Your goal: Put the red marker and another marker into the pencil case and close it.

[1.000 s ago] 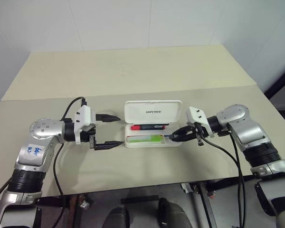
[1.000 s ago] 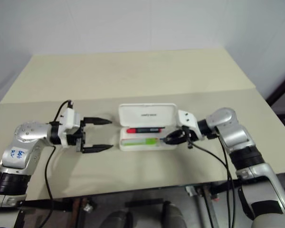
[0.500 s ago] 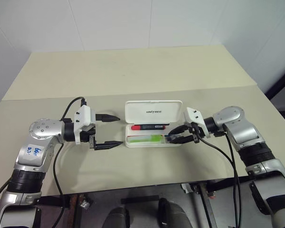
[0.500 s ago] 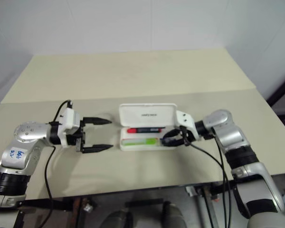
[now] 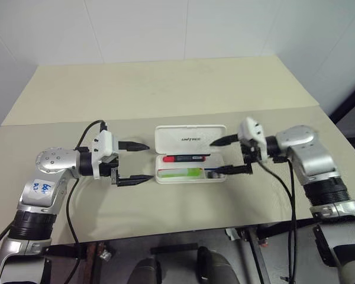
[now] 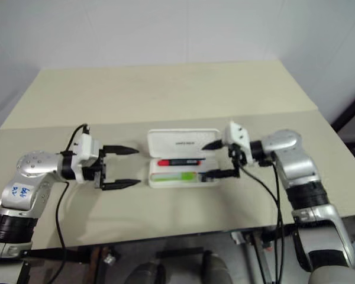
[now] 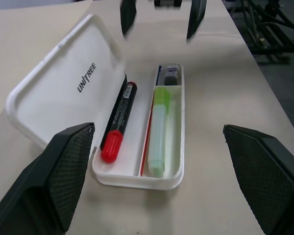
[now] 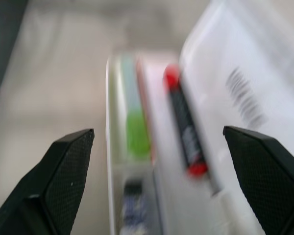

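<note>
The white pencil case [image 5: 192, 180] lies open at the table's middle, its lid [image 5: 190, 139] tilted up behind the tray. The red marker [image 5: 186, 158] rests in the far compartment. The green highlighter [image 5: 180, 172], the other marker, lies in the near one. My right gripper [image 5: 212, 157] is open at the case's right end, one finger by the lid's corner, the other beside the tray, holding nothing. To the left of the case my left gripper [image 5: 148, 161] is open and empty, pointing at it. The left wrist view shows the red marker [image 7: 118, 122] and highlighter [image 7: 159, 129] side by side.
A small grey stub [image 7: 172, 72] sits at the tray's right end, near my right gripper's fingers [image 7: 196, 17]. The beige table [image 5: 165, 94] has a seam across it behind the case. Its front edge runs close under both arms.
My right gripper went from nearly shut, low at the tray's right end, to wide open and has lifted. The left arm, the case and both markers have not moved.
</note>
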Robot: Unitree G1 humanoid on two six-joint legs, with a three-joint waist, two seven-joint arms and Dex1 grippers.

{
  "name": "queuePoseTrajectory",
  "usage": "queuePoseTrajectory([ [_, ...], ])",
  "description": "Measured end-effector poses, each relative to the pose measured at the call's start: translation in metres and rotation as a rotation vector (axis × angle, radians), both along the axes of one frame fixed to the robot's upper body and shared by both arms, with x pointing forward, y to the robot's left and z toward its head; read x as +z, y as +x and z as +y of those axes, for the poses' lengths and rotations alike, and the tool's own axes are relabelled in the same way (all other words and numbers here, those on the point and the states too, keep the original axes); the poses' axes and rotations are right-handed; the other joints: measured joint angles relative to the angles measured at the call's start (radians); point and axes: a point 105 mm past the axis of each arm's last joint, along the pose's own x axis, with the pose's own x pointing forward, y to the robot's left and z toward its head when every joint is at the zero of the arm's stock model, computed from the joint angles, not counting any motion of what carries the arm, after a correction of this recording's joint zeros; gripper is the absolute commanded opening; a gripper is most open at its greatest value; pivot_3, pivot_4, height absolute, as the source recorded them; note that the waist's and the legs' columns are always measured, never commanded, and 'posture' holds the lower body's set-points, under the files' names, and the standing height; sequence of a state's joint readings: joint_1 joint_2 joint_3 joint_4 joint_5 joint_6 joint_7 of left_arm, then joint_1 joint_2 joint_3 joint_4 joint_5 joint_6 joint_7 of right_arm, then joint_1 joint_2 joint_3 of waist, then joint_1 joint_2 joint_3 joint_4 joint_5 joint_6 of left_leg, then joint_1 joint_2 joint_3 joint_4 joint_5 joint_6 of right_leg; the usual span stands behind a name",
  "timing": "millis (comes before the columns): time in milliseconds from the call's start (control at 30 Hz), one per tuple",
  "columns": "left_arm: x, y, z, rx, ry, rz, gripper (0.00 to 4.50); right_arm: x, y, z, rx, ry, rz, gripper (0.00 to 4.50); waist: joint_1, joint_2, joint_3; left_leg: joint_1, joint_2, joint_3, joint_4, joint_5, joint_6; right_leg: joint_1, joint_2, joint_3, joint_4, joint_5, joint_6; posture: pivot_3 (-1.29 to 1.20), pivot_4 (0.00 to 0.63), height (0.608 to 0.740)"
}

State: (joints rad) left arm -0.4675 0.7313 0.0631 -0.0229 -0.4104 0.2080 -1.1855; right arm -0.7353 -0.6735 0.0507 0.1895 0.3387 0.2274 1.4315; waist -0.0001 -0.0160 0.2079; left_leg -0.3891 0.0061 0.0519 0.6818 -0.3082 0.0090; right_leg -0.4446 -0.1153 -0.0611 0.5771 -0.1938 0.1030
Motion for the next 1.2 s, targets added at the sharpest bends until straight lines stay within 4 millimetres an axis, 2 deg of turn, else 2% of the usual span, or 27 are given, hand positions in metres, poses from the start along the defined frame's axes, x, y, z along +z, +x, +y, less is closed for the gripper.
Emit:
queuePoseTrajectory([
  [100,0.007,0.001,0.012,0.035,-0.008,-0.013,4.5,0.011,-0.016,-0.011,0.008,0.123,-0.003,4.47,0.003,0.0,0.0,0.0,0.0,0.0,0.0,0.0,0.001,0.0,-0.001,0.0,-0.001,0.0,0.0,0.0,0.15,0.74],
  [267,0.006,0.005,0.024,0.062,-0.022,0.012,4.5,0.023,-0.028,-0.033,-0.048,0.241,0.039,4.47,0.001,0.0,0.0,0.001,0.0,0.0,0.0,-0.001,0.001,0.0,0.0,0.0,0.001,0.0,-0.001,0.0,0.15,0.74],
  [300,0.006,0.006,0.027,0.069,-0.025,0.017,4.3,0.024,-0.029,-0.038,-0.066,0.239,0.041,4.49,0.001,0.0,0.0,0.001,0.001,0.0,0.0,-0.001,0.001,0.0,0.0,0.0,0.001,0.0,-0.001,0.0,0.15,0.74],
  [433,0.015,0.011,0.035,0.082,-0.039,-0.004,3.23,0.015,-0.032,-0.049,-0.115,0.224,0.055,4.5,0.0,0.0,0.0,0.002,0.001,0.001,0.0,-0.001,0.001,0.0,0.0,0.0,0.002,-0.001,-0.001,0.0,0.15,0.74],
  [567,0.019,0.015,0.037,0.08,-0.047,-0.016,1.71,0.011,-0.03,-0.053,-0.14,0.221,0.039,4.5,-0.003,0.0,0.0,0.002,0.001,0.002,0.0,-0.001,0.001,0.0,0.001,0.001,0.003,-0.001,-0.001,0.0,0.15,0.74],
  [733,0.016,0.016,0.036,0.078,-0.061,-0.009,0.08,0.012,-0.026,-0.055,-0.162,0.23,0.021,4.5,-0.001,0.0,0.0,0.002,0.001,0.002,0.0,-0.001,0.001,0.0,0.0,0.001,0.003,-0.001,-0.001,0.0,0.15,0.74],
  [933,0.014,0.027,0.034,0.122,-0.095,-0.012,0.03,0.012,-0.023,-0.053,-0.17,0.238,0.015,4.5,0.001,0.0,0.0,0.002,0.0,0.002,0.001,-0.001,0.001,0.0,0.0,0.001,0.003,-0.001,-0.001,0.0,0.15,0.74],
  [1067,0.014,0.06,0.032,0.289,-0.105,-0.058,0.03,0.01,-0.021,-0.048,-0.167,0.24,0.023,4.5,0.007,-0.001,0.0,0.002,0.0,0.002,0.001,-0.001,0.001,0.0,0.0,0.001,0.004,0.0,-0.001,0.0,0.15,0.74],
  [1200,0.002,0.083,0.021,0.386,-0.083,-0.056,0.03,0.009,-0.018,-0.046,-0.173,0.241,0.027,4.5,0.012,-0.001,0.0,0.002,-0.001,0.002,0.001,0.0,0.001,0.0,0.0,0.001,0.004,0.0,-0.001,0.0,0.15,0.74],
])
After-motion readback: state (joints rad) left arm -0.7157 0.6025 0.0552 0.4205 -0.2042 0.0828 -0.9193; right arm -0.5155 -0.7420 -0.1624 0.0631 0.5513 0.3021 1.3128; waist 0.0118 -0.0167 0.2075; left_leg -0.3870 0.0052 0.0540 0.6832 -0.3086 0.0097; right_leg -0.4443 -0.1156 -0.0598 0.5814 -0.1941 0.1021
